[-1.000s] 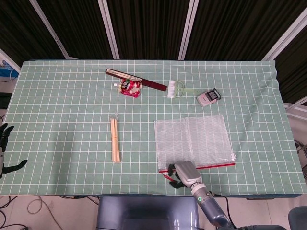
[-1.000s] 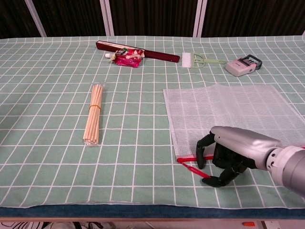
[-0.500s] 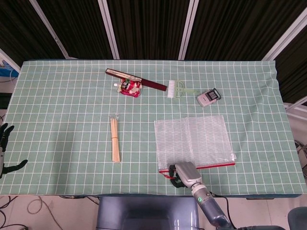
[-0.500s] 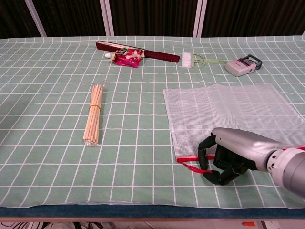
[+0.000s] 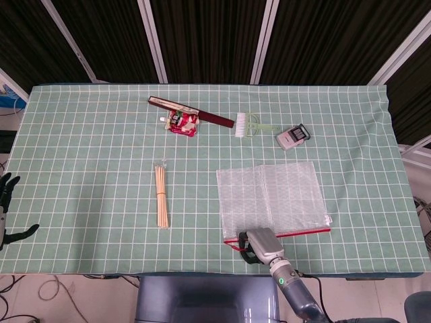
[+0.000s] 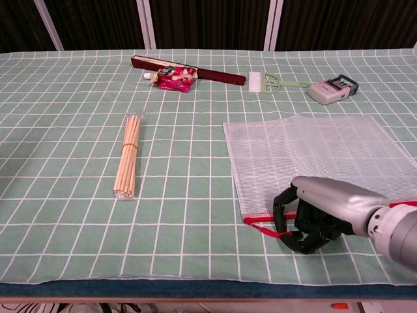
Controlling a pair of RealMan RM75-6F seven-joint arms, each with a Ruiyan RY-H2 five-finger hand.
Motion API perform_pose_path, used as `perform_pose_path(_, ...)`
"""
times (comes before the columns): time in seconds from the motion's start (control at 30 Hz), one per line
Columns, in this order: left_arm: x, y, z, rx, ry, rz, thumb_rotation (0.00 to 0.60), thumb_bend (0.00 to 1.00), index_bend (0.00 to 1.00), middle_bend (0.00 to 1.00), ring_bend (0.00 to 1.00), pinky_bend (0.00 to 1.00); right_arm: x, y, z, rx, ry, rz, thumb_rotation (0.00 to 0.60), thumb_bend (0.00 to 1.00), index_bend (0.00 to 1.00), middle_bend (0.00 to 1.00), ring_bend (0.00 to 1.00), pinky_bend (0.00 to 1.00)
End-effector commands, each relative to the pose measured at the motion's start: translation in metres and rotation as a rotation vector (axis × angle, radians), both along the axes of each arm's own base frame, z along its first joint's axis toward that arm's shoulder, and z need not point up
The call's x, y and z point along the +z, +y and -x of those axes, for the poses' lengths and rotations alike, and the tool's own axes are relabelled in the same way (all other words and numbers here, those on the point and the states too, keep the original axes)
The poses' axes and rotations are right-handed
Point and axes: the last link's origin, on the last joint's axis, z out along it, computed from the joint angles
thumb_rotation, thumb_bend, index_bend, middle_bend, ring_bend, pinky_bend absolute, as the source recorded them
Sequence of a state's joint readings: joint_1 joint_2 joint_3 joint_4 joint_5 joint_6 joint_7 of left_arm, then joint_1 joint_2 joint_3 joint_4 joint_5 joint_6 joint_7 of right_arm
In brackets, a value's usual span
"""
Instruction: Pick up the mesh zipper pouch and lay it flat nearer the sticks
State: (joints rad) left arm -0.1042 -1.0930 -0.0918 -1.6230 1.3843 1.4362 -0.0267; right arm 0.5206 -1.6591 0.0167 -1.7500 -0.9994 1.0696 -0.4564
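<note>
Apparently right hand (image 6: 319, 215) fingers (image 6: 281, 207) curled, pinching mesh zipper pouch (image 6: 319, 153) red near-corner edge.

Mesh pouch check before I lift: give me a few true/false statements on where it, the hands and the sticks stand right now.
1. The right hand has its fingers curled at the red zipper edge of the mesh pouch. True.
2. The pouch is off the table. False: it lies flat on the cloth.
3. The sticks lie left of the pouch. True.
4. The left hand grips the sticks. False: it sits at the table's left edge, holding nothing.
5. The pouch overlaps the sticks. False: they lie apart.
</note>
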Motion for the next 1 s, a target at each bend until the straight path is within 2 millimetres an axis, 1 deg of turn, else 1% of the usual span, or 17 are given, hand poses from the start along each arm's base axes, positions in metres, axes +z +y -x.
perform_pose_path(0.03, 0.000, 0.000, 0.000, 0.001, 0.001, 0.001, 0.600, 0.00, 0.00, 0.00, 0.00, 0.00, 0.000, 0.000, 0.000, 0.001, -0.001, 0.000, 0.600, 0.60, 0.62, 1.00, 1.00, 0.95)
perform_pose_path(0.2, 0.000, 0.000, 0.000, 0.002, 0.006, 0.003, 0.600, 0.00, 0.00, 0.00, 0.00, 0.00, 0.003, 0.000, -0.002, 0.008, -0.016, 0.008, 0.600, 0.61, 0.64, 1.00, 1.00, 0.95)
perform_pose_path(0.4, -0.001, 0.002, -0.002, 0.010, 0.006, 0.014, 0.600, 0.00, 0.00, 0.00, 0.00, 0.00, 0.016, -0.007, -0.014, 0.032, -0.056, 0.045, 0.600, 0.61, 0.65, 1.00, 1.00, 0.95)
perform_pose_path(0.5, -0.001, 0.005, -0.007, -0.002, 0.015, 0.019, 0.600, 0.01, 0.00, 0.00, 0.00, 0.00, 0.025, -0.014, -0.022, 0.047, -0.078, 0.071, 0.600, 0.61, 0.65, 1.00, 1.00, 0.95)
perform_pose_path(0.6, 0.000, 0.013, -0.018, -0.032, 0.015, 0.017, 0.600, 0.01, 0.00, 0.00, 0.00, 0.00, 0.034, -0.022, -0.031, 0.059, -0.092, 0.095, 0.600, 0.61, 0.65, 1.00, 1.00, 0.95)
perform_pose_path(0.8, -0.001, 0.040, -0.057, -0.143, 0.007, 0.044, 0.600, 0.06, 0.00, 0.00, 0.00, 0.00, 0.053, -0.041, -0.052, 0.082, -0.120, 0.139, 0.600, 0.62, 0.65, 1.00, 1.00, 0.95)
perform_pose_path(0.97, -0.007, 0.067, -0.097, -0.238, 0.026, 0.095, 0.600, 0.08, 0.00, 0.00, 0.00, 0.00, 0.067, -0.056, -0.072, 0.107, -0.147, 0.171, 0.600, 0.62, 0.66, 1.00, 1.00, 0.95)
perform_pose_path(1.0, -0.011, 0.075, -0.109, -0.269, 0.026, 0.118, 0.600, 0.09, 0.00, 0.00, 0.00, 0.00, 0.071, -0.060, -0.078, 0.115, -0.154, 0.178, 0.600, 0.62, 0.66, 1.00, 1.00, 0.95)
